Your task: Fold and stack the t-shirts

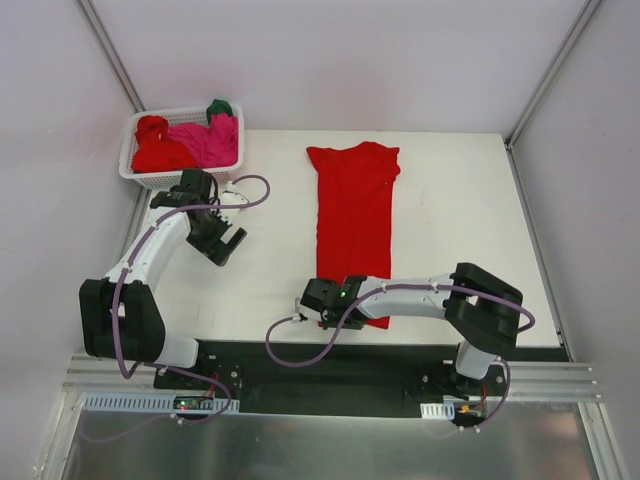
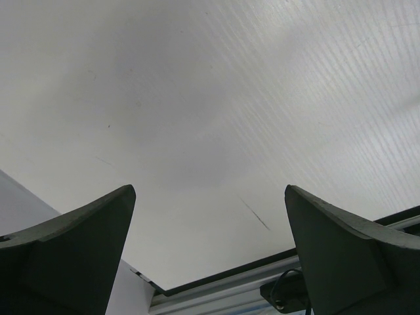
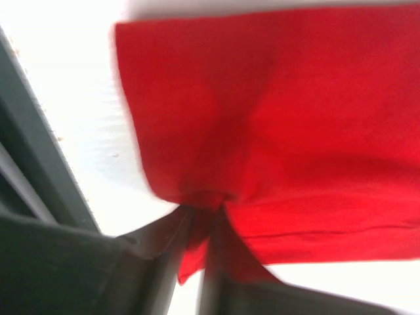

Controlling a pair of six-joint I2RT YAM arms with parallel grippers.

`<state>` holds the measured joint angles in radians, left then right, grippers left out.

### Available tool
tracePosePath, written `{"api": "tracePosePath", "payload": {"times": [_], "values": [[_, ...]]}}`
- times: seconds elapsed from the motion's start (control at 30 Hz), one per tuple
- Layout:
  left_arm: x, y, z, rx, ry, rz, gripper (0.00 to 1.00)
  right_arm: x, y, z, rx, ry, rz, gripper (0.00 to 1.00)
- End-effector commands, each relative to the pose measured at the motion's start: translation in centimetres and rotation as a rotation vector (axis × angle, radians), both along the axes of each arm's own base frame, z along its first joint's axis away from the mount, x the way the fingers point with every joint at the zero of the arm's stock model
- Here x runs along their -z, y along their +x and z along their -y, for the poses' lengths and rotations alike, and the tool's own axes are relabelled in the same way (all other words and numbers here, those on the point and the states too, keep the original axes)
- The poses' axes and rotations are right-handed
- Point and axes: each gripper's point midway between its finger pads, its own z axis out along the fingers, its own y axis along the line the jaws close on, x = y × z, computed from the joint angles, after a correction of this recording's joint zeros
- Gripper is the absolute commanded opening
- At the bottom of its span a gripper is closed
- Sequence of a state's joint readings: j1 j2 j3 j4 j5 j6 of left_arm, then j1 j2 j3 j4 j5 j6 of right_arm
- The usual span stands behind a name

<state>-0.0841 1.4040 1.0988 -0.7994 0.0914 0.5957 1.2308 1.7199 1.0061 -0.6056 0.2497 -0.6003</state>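
Hem cloth of the red t-shirt (image 1: 352,215), laid lengthwise from the table (image 1: 450,200) far edge to its near edge, is clamped by the right tool (image 3: 203,213) and should be lifted clear before being carried toward the collar, while the left tool (image 2: 209,190) is held apart and empty.

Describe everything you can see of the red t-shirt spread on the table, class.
The t-shirt is bright red, soft-looking cloth. It lies flat on the white table, folded lengthwise into a narrow strip. Its sleeve and neck end points to the far side, and its hem lies near the table's front edge. The right gripper pinches the hem between its middle and its near-right corner, bunching the cloth there. Nothing else touches it.
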Motion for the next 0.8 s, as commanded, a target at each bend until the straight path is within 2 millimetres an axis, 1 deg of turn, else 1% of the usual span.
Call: {"api": "tracePosePath", "payload": {"times": [0.0,0.03,0.17,0.27,0.37,0.43,0.5,0.53,0.67,0.77], "values": [[0.1,-0.1,-0.3,0.01,0.019,-0.026,0.99,-0.2,1.1,-0.8,0.029,0.017,0.066,0.05],[0.1,-0.1,-0.2,0.01,0.016,-0.027,0.99,-0.3,1.1,-0.8,0.038,0.016,0.069,0.01],[0.2,0.1,-0.1,0.009,0.013,-0.035,0.99,-0.9,1.0,-1.0,0.046,0.024,0.073,0.01],[0.2,0.4,0.0,0.005,0.006,-0.036,0.99,-1.7,0.8,-1.2,0.047,0.033,0.074,0.01],[0.0,0.6,0.3,0.005,-0.008,-0.031,0.99,-3.3,1.1,-1.5,0.052,0.045,0.087,0.01],[-0.1,0.8,0.4,0.009,-0.009,-0.028,0.99,-4.9,1.3,-1.9,0.051,0.068,0.101,0.01],[0.0,0.8,0.5,0.012,-0.008,-0.03,0.99,-5.9,1.3,-1.8,0.05,0.062,0.103,0.01],[-0.1,0.9,0.7,0.017,-0.01,-0.027,0.99,-6.8,1.5,-2.0,0.038,0.078,0.118,0.01],[0.0,0.9,1.1,0.025,-0.011,-0.032,0.99,-8.5,1.8,-2.5,-0.005,0.109,0.15,0.01],[0.1,0.6,1.3,0.036,-0.006,-0.033,0.99,-9.4,1.8,-2.3,-0.023,0.116,0.16,0.01]]}}
